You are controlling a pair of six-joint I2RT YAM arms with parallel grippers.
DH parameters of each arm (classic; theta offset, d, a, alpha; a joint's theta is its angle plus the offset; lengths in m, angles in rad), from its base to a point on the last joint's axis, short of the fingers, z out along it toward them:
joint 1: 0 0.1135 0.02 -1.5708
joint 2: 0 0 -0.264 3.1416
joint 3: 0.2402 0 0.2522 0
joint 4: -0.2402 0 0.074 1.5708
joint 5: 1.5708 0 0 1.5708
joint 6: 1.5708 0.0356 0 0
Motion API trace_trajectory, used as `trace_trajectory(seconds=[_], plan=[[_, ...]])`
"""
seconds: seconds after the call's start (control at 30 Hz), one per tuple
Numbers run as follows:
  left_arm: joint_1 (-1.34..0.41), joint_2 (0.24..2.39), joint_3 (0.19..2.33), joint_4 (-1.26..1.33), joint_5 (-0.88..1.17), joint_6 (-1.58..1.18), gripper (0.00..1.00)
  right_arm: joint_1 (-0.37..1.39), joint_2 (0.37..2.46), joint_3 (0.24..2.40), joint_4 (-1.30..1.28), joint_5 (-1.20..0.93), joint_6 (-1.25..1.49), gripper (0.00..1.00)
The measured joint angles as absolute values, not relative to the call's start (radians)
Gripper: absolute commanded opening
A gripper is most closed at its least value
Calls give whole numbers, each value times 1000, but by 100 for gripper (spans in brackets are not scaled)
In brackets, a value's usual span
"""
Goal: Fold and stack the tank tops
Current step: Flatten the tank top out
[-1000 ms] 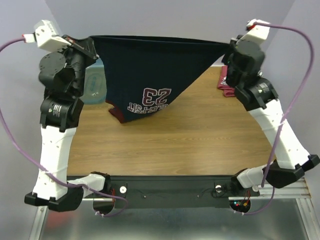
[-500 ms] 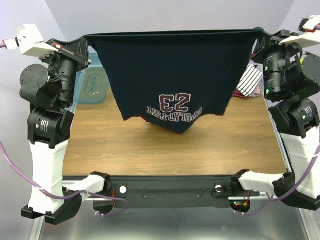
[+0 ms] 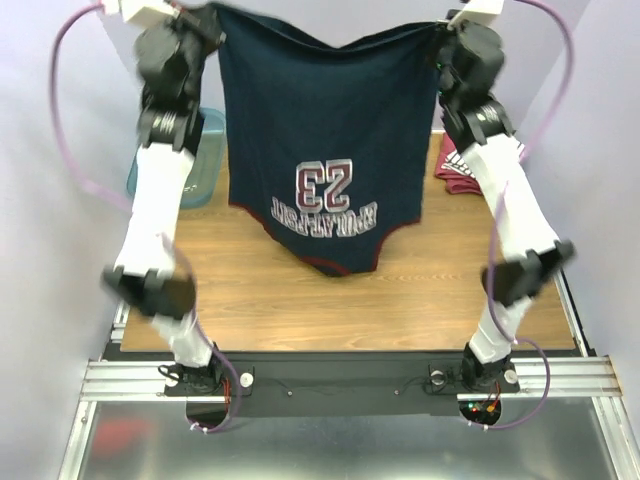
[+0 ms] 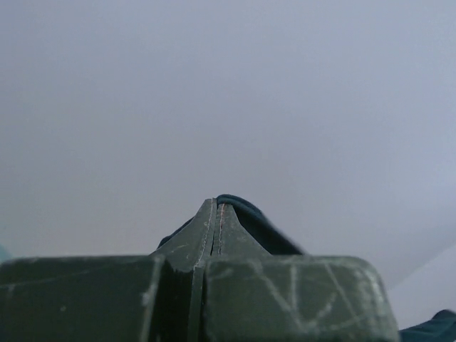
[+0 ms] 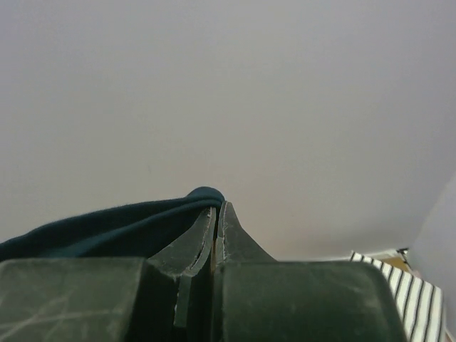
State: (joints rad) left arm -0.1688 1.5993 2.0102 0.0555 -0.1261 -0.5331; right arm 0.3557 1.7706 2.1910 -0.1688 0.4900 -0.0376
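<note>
The navy tank top with red trim and white "23" lettering hangs upside down, spread between both raised arms above the wooden table. My left gripper is shut on its left hem corner; navy cloth bulges past the closed tips. My right gripper is shut on the right hem corner; navy cloth runs left from the closed tips. The striped tank top lies at the table's far right, its edge also showing behind my right arm.
A teal plastic bin stands at the back left of the table, behind my left arm. A black rail runs along the near edge.
Both arms have moved the navy top forward and come closer together. The top now hangs full length, its lower edge just above the table.
</note>
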Motion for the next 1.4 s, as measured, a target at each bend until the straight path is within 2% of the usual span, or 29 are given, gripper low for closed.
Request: trace_trajectory(seconds=[0.1, 0.2, 0.33, 0.47, 0.6, 0.8, 1.0, 1.2, 1.3, 1.33, 1.4], plan=[[-138, 1863, 2292, 91, -67, -558, 0, 307, 1958, 2344, -156, 421, -35, 0], [-107, 2085, 2535, 134, -4, -587, 0, 286, 2043, 2429, -139, 378, -39, 1], [-72, 2075, 2457, 244, 58, -613, 0, 282, 2023, 2428, -21, 345, -60, 1], [-43, 1947, 2311, 328, 93, -612, 0, 284, 1859, 2234, 119, 336, -64, 1], [-31, 1768, 2122, 415, 134, -618, 0, 282, 1663, 1997, 229, 339, -54, 1], [-33, 1454, 1602, 575, 189, -679, 0, 282, 1394, 1501, 313, 370, 30, 1], [-77, 1219, 979, 614, 179, -774, 0, 281, 1199, 1034, 190, 377, 196, 1], [-199, 896, 445, 411, 126, -870, 0, 275, 939, 680, 4, 340, 399, 1], [-236, 715, 328, 266, 119, -901, 0, 274, 808, 567, -98, 294, 500, 18], [-242, 675, 314, 228, 120, -908, 0, 275, 764, 529, -131, 274, 545, 34], [-253, 621, 294, 166, 128, -920, 5, 274, 678, 464, -204, 245, 606, 48]])
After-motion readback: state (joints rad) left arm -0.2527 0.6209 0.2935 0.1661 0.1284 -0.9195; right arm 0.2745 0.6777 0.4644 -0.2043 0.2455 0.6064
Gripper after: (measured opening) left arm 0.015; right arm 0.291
